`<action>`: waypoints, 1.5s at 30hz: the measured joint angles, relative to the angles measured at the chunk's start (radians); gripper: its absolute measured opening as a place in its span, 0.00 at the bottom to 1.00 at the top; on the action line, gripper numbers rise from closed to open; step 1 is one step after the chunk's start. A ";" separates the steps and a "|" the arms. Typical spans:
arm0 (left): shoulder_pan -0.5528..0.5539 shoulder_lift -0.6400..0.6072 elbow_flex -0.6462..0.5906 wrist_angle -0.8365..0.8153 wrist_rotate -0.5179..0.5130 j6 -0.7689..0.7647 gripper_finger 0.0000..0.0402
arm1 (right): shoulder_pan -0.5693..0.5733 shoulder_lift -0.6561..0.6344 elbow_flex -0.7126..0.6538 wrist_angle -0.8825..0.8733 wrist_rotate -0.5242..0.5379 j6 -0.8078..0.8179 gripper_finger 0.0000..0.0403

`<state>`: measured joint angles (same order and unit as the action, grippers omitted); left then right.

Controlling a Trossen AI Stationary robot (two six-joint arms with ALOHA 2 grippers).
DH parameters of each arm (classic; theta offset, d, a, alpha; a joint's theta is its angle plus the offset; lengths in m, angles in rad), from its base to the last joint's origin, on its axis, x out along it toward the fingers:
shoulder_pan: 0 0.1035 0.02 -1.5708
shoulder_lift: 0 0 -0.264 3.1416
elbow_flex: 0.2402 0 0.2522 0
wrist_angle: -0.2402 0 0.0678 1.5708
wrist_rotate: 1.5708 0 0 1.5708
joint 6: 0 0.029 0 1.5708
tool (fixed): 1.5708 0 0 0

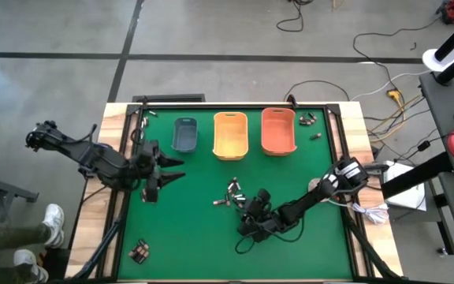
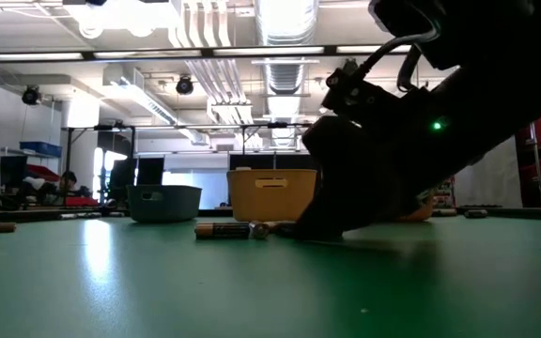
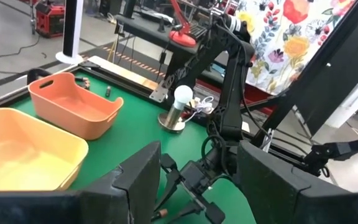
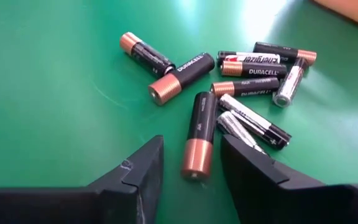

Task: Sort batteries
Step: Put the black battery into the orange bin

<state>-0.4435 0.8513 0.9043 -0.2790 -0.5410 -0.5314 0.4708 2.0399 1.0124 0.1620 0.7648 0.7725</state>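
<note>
Covering the table, the green mat (image 1: 203, 237) carries the grey-blue bin (image 1: 185, 134), yellow bin (image 1: 230, 135) and orange bin (image 1: 278, 131). Left gripper (image 1: 173, 171) hovers released near the mat's left edge. Right gripper (image 4: 189, 163), jaws apart, straddles a copper-topped battery (image 4: 200, 134) beside the batteries (image 4: 253, 74) mid-mat.

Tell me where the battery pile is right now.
In the high view, the battery pile lies mid-table on the green mat, in front of the yellow bin, with the right hand down beside it.
</note>
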 joint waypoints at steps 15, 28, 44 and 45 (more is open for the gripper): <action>0.000 -0.016 -0.001 0.001 0.000 0.009 0.48 | -0.009 0.056 0.005 0.065 0.003 -0.060 0.20; 0.000 -0.030 -0.001 0.000 -0.001 0.040 0.48 | -0.009 -0.123 0.005 -0.152 -0.211 -0.096 0.15; 0.000 0.017 -0.002 -0.028 -0.044 0.107 0.48 | -0.230 -0.716 0.115 -0.815 -0.306 -0.276 0.14; 0.000 0.020 -0.002 -0.029 -0.044 0.107 0.48 | -0.269 -0.736 0.118 -0.849 -0.321 -0.308 0.14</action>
<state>-0.4431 0.8711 0.9024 -0.3077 -0.5850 -0.4244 0.2017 1.3043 1.1302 -0.6865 0.4438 0.4645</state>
